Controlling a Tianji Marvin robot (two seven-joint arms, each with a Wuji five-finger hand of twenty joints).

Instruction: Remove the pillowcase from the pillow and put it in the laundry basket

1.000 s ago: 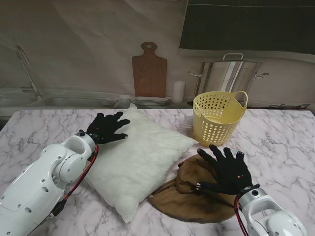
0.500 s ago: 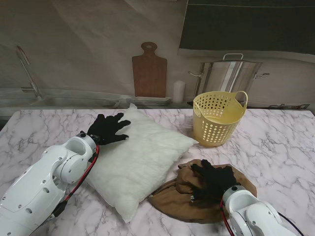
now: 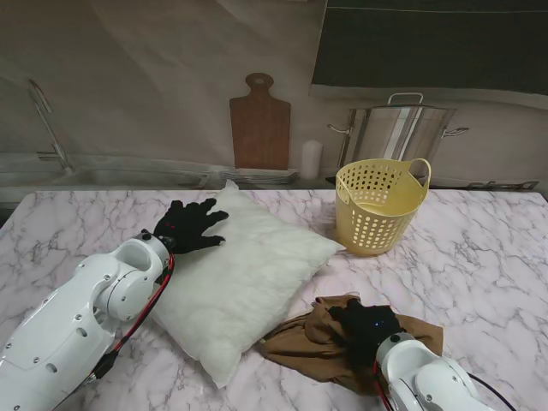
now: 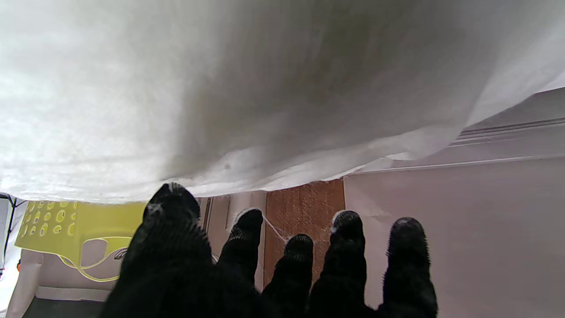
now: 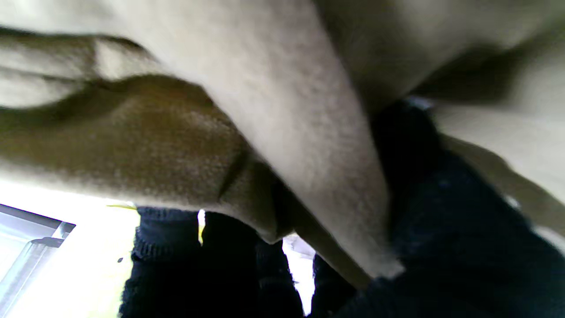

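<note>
The bare white pillow (image 3: 244,274) lies across the middle of the marble table. My left hand (image 3: 188,225) rests flat on its far left corner, fingers spread and holding nothing; the left wrist view shows the pillow (image 4: 247,88) just past the fingertips (image 4: 346,225). The brown pillowcase (image 3: 312,341) lies bunched on the table, nearer to me and right of the pillow. My right hand (image 3: 366,330) is shut on a fold of it, and in the right wrist view the pillowcase (image 5: 185,132) is gathered against the closed fingers (image 5: 423,207). The yellow laundry basket (image 3: 379,205) stands farther from me on the right.
A wooden cutting board (image 3: 259,124), a white cylinder (image 3: 311,159) and a large steel pot (image 3: 396,133) line the back ledge. A sink faucet (image 3: 47,124) stands at the far left. The marble table (image 3: 497,248) runs on past the basket to the right.
My right hand came down from open above the pillowcase, closed on the cloth and drew it nearer to me, bunching it smaller. The left hand has stayed on the pillow.
</note>
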